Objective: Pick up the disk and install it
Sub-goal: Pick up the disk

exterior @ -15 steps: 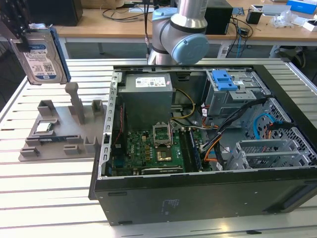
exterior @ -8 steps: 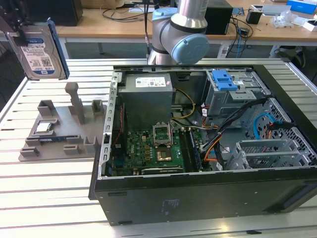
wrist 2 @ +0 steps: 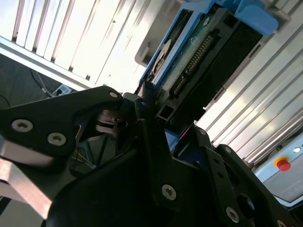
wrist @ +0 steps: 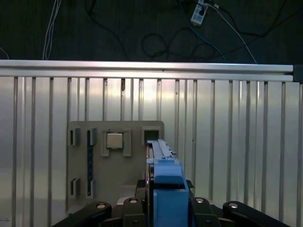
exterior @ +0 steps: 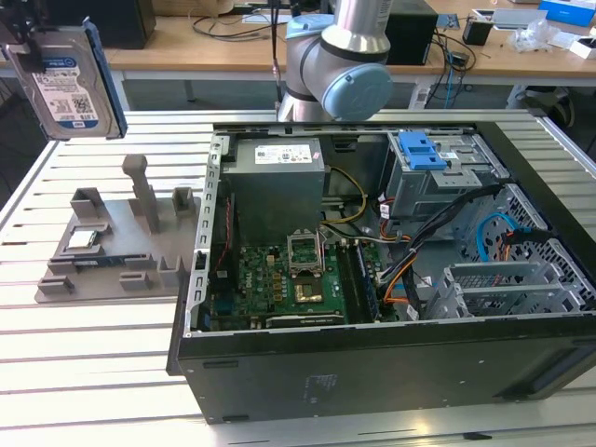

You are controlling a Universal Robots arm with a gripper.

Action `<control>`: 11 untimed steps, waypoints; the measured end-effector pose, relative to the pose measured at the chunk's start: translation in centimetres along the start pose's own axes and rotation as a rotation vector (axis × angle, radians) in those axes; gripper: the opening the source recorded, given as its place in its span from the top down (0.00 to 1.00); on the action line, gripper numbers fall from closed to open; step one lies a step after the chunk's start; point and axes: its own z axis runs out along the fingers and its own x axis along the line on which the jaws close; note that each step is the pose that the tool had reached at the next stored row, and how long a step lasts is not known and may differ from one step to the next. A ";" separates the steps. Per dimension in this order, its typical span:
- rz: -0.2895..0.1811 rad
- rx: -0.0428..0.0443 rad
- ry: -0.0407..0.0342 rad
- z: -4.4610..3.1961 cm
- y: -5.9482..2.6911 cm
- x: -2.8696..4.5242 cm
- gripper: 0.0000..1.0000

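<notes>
Exterior view: fingers (exterior: 20, 47) clamped on disk (exterior: 73, 82) edge, high over surface (exterior: 93, 363). Watch thin grip: you risk slip, or clipping computer case (exterior: 372, 358) wall

Print on the disk (exterior: 70, 93) and the grey box (exterior: 277, 186) is too small to read.

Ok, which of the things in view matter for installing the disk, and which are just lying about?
Part of the job: the disk, gripped in the claw; the open computer case; probably its drive cage with the blue handle.
Just lying about: the grey fixture plate; the chip on it; the clutter on the desk behind.
</notes>
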 end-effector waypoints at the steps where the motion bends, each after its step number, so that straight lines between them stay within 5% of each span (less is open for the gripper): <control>1: 0.000 0.0000 0.0000 -0.39 0.01 -0.01 0.63; 11: 0.000 0.0000 0.0000 -3.56 0.06 -0.13 0.63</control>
